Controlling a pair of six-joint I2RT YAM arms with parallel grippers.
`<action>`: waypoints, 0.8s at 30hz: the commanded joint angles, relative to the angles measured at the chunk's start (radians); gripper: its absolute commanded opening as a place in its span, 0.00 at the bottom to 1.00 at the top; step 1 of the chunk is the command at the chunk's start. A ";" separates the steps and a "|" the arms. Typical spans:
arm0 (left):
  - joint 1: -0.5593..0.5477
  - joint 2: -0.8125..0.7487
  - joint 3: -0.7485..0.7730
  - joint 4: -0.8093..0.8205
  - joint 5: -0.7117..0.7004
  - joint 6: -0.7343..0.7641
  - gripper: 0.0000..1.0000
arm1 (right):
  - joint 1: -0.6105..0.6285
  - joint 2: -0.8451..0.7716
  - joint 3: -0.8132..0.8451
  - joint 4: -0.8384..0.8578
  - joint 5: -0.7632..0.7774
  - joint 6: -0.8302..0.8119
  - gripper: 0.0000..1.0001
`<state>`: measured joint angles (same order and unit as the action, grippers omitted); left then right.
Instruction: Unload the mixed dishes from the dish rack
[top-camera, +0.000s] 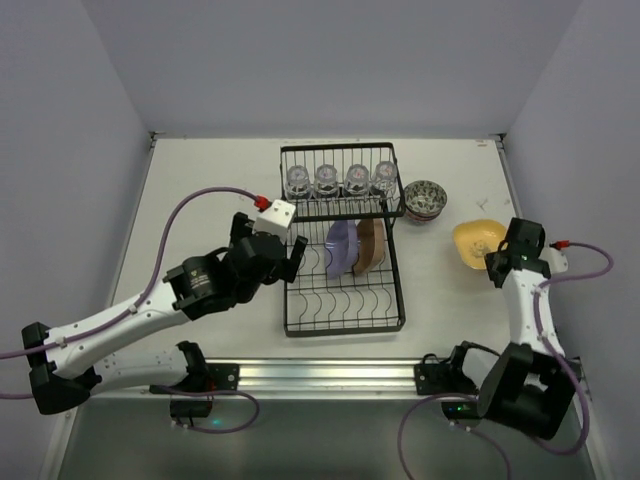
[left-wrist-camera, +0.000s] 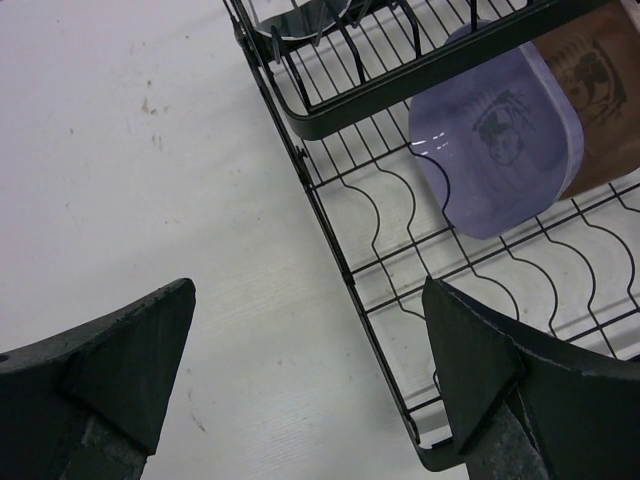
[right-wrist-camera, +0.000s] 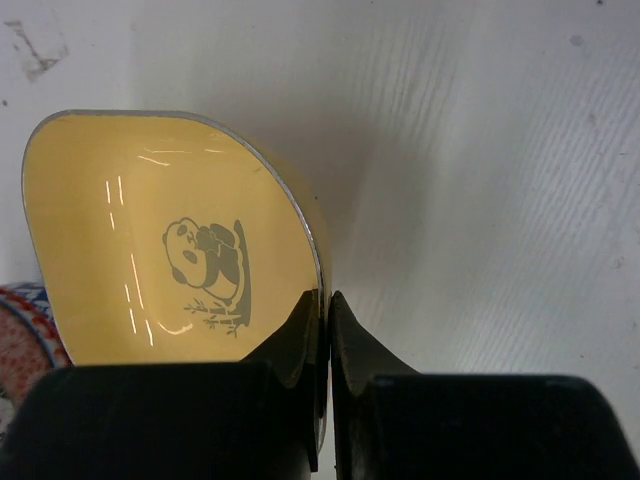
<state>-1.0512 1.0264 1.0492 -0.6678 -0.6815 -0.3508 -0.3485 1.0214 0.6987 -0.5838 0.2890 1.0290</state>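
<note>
The black wire dish rack (top-camera: 342, 318) stands mid-table. Four clear glass cups (top-camera: 341, 180) sit in a row on its raised shelf. A purple plate (top-camera: 340, 248) and a tan plate (top-camera: 369, 245) stand on edge in the lower tray; both also show in the left wrist view, purple (left-wrist-camera: 490, 140) and tan (left-wrist-camera: 600, 90). My left gripper (top-camera: 291, 256) is open and empty at the rack's left rail (left-wrist-camera: 330, 230). My right gripper (top-camera: 496, 259) is shut on the rim of the yellow panda plate (right-wrist-camera: 170, 240), tilted over the table right of the rack.
Patterned bowls (top-camera: 425, 200) sit on the table beside the rack's right end, just left of the yellow plate (top-camera: 475, 240); a reddish bowl edge (right-wrist-camera: 18, 345) shows in the right wrist view. White walls enclose the table on three sides.
</note>
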 joint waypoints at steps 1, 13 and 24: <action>0.008 -0.026 0.000 0.042 0.026 -0.017 1.00 | -0.004 0.126 0.016 0.191 0.001 0.051 0.00; 0.008 -0.019 -0.008 0.099 0.131 -0.028 1.00 | -0.026 0.361 0.054 0.158 -0.019 0.174 0.00; 0.008 0.049 -0.018 0.184 0.241 -0.085 1.00 | -0.027 0.307 0.047 0.121 -0.042 0.189 0.72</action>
<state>-1.0477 1.0641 1.0466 -0.5610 -0.4923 -0.3920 -0.3710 1.3872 0.7364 -0.4553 0.2314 1.2037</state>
